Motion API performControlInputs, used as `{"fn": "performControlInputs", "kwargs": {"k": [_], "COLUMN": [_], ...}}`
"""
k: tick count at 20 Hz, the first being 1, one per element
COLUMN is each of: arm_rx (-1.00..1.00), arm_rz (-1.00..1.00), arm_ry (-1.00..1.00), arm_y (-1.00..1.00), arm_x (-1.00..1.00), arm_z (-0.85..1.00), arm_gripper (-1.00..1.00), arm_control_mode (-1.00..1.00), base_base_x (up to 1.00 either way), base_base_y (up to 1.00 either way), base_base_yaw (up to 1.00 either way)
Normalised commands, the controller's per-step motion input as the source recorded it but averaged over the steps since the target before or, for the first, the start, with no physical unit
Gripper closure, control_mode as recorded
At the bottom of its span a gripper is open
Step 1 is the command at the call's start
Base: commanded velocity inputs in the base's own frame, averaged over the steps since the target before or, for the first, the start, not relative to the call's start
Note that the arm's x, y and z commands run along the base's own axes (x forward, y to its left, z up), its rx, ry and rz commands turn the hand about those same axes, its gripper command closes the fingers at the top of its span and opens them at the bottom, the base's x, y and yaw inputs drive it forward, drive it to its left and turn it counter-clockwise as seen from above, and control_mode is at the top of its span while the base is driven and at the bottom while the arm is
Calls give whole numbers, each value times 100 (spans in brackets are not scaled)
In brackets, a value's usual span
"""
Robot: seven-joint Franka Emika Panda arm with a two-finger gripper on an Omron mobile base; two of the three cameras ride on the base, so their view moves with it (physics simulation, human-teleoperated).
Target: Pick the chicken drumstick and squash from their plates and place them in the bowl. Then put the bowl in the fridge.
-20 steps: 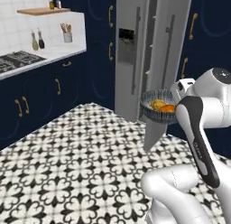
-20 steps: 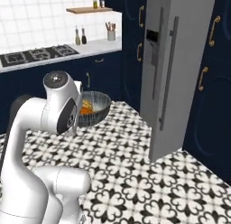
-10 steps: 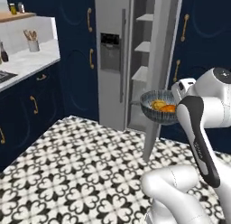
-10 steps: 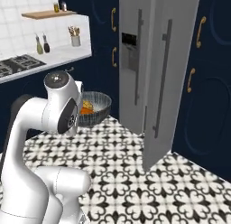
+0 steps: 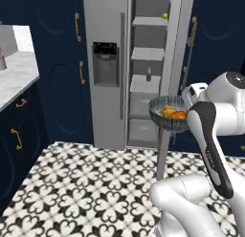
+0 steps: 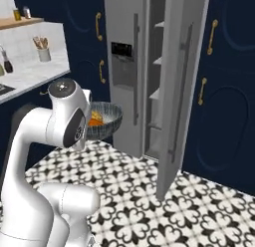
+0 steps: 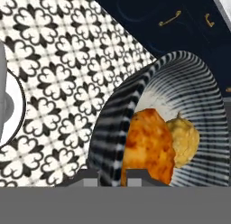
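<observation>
Here fingers point(image 7: 113, 175) clamp bowl point(image 5: 161, 117) rim; arm raised before fridge point(image 5: 111, 64).

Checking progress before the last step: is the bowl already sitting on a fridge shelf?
No, the bowl hangs in the air in front of the open fridge, over the patterned floor, with the chicken drumstick and squash inside.
</observation>
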Motion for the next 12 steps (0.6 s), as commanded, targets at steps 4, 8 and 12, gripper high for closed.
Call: {"fn": "performControlInputs", "kwargs": {"k": [4, 8, 12], "arm_rx": [0, 0, 0], "arm_rz": [0, 0, 0], "arm_ry": [0, 0, 0], "arm_y": [0, 0, 0], "arm_x": [0, 0, 0], "arm_z": [0, 0, 0], "arm_gripper": [100, 100, 100], "arm_control_mode": [100, 100, 100], "base_base_x": [70, 67, 60], "base_base_y": [100, 100, 100], "base_base_yaw": [-46, -53, -54]}}
